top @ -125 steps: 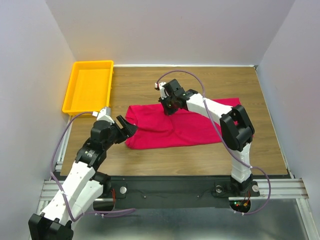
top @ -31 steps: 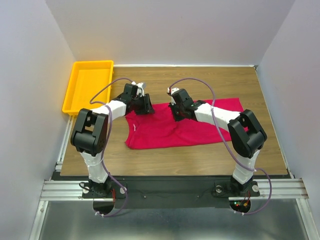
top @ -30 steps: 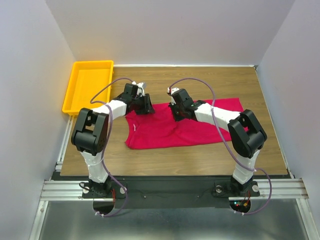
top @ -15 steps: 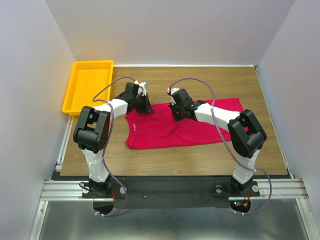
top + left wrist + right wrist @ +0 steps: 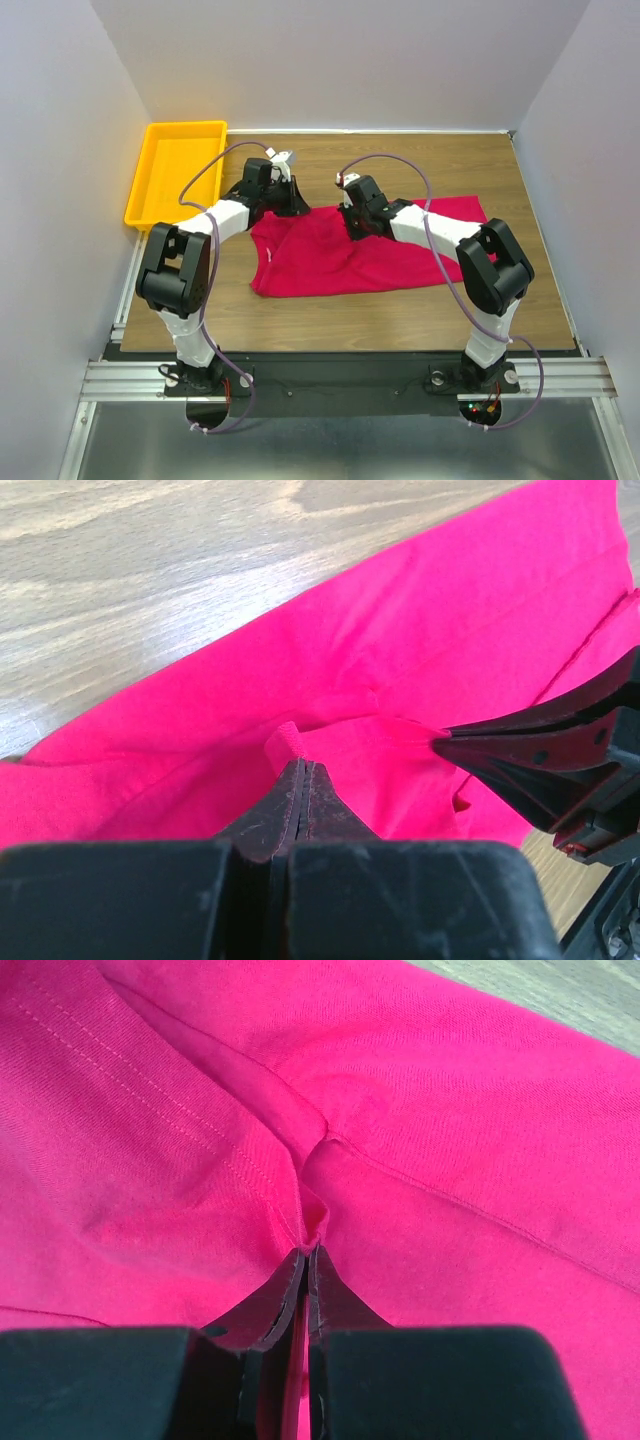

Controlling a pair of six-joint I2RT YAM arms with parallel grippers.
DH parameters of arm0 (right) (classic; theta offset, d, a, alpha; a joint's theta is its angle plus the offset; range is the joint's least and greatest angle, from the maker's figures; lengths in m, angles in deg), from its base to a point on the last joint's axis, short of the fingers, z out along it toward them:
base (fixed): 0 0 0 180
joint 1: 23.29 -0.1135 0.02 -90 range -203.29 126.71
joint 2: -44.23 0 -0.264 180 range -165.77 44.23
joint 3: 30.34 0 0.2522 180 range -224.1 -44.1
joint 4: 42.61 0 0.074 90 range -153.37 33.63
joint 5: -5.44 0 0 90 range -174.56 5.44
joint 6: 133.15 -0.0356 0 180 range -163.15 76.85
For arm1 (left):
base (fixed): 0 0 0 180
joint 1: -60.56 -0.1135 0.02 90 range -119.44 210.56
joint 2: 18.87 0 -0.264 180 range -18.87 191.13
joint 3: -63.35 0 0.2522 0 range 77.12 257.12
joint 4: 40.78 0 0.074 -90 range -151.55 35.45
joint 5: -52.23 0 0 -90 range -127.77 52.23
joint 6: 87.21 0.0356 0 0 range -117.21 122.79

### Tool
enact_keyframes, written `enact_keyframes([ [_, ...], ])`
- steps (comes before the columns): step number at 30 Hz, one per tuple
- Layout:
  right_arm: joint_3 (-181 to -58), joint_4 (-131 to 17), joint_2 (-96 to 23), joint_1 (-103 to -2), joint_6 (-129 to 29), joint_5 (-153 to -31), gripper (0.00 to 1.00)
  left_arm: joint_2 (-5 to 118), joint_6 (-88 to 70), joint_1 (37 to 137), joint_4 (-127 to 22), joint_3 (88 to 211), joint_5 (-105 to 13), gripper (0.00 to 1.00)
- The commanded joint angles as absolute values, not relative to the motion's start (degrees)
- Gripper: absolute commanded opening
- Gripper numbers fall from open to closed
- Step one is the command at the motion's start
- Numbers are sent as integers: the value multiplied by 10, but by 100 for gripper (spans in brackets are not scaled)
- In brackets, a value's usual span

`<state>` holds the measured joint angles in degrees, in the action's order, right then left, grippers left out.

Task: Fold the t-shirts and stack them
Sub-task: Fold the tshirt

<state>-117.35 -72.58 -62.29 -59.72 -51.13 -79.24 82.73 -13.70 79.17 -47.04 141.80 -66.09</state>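
The crimson t-shirt (image 5: 330, 262) lies folded on the wooden table, wider than it is deep. My left gripper (image 5: 291, 205) is at the shirt's far edge, between the left corner and the middle, shut on a small pinch of red fabric (image 5: 288, 742). My right gripper (image 5: 357, 222) sits in from the far edge near the shirt's middle, shut on a raised fold of the t-shirt (image 5: 318, 1195). In the left wrist view my left gripper (image 5: 302, 767) has its jaws pressed together, and the right gripper's black fingers (image 5: 540, 745) reach in from the right. My right gripper (image 5: 311, 1251) shows cloth wedged between its tips.
A yellow plastic tray (image 5: 150, 190) stands at the back left, beside the left arm. Bare wooden table (image 5: 420, 160) lies behind the shirt and in front of it (image 5: 400, 310). White walls close in the sides and back.
My left gripper has shut on the shirt's far edge and drawn it slightly up and back. The right gripper has kept its hold and place.
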Motion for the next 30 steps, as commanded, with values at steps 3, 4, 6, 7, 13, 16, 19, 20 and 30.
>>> enact_keyframes([
  [3, -1192, -702, -601, -592, -519, -772, 8, 831, -118, 786, -443, 1417, -672, 0],
  [4, -1191, -700, -599, -591, -520, -771, 8, 835, -118, 786, -443, 1418, -670, 0],
  [6, -1186, -693, -596, -589, -524, -761, 8, 845, -117, 784, -443, 1418, -667, 0],
  [7, -1180, -691, -593, -589, -523, -761, 8, 848, -116, 784, -443, 1418, -664, 0],
  [13, -1159, -663, -567, -589, -525, -752, 9, 854, -113, 781, -438, 1409, -655, 0],
  [16, -1150, -650, -557, -589, -523, -748, 9, 853, -112, 780, -435, 1406, -655, 0],
  [19, -1142, -641, -553, -589, -518, -749, 9, 851, -111, 779, -425, 1402, -655, 0],
  [20, -1141, -639, -553, -589, -519, -747, 9, 850, -111, 779, -423, 1401, -656, 0],
  [30, -1142, -635, -586, -589, -516, -720, 9, 853, -111, 779, -383, 1387, -653, 1],
])
